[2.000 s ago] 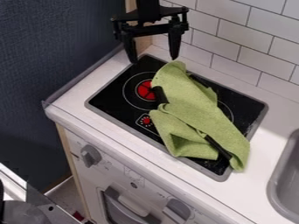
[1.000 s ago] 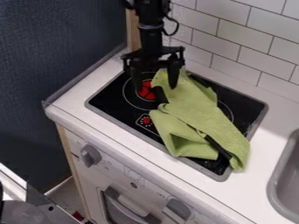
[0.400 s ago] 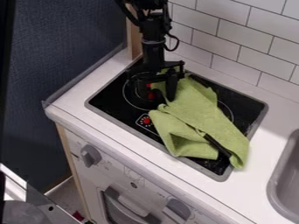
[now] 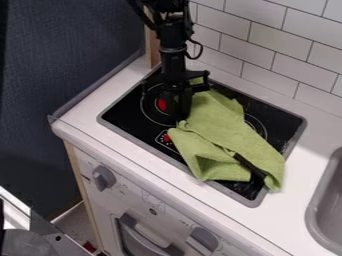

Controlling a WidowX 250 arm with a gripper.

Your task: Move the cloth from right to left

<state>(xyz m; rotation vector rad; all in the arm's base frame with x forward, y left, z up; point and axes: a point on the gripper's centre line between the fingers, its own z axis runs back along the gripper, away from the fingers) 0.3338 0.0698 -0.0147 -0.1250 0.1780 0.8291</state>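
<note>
the task looks to be in its opening part: a hold seems to be made, while the carry to the left is left to do. the jaws are drawn together, apparently clamped on a fold at the left edge of the green cloth [image 4: 230, 132]. from there the cloth runs off to the right of the jaws and down toward the front, lying in loose folds across the black stovetop [image 4: 127, 114], its far corner over the rim by the white tabletop [image 4: 297, 150]. a dark handle [image 4: 250, 165] pokes out from the folds, right of and below the jaws. the red burner mark [image 4: 162, 105] sits just left of them, on the side the cloth should go to. what remains, i'd judge, is drawing it left and letting go.
</note>
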